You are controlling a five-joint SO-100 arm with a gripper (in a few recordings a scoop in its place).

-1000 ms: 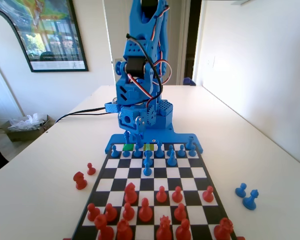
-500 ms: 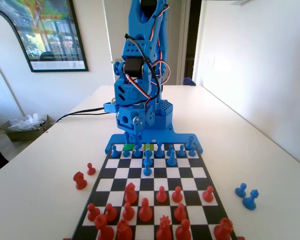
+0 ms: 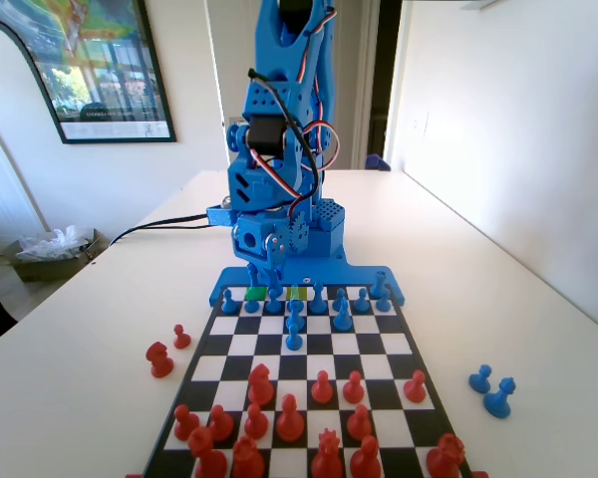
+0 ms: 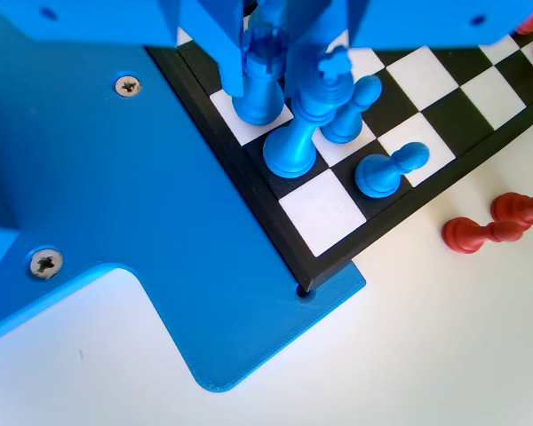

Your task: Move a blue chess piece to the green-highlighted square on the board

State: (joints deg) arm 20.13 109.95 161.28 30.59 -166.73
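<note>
Wrist view: my hand [image 4: 268,53] straddles the blue chess piece [image 4: 263,84] on a white square of the board's [image 4: 275,232] back row, beside the blue rim; I cannot tell whether it is clenched. Slender, glossy, upright. Judging from the fixed view, the green-highlighted square [image 3: 256,294] lies close by, so the move seems near one end.

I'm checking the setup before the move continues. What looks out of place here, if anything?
Several pieces stand off the board, on the table: two red pieces at the left of the fixed view, two blue pieces at the right. On the board nothing looks toppled or damaged.
</note>
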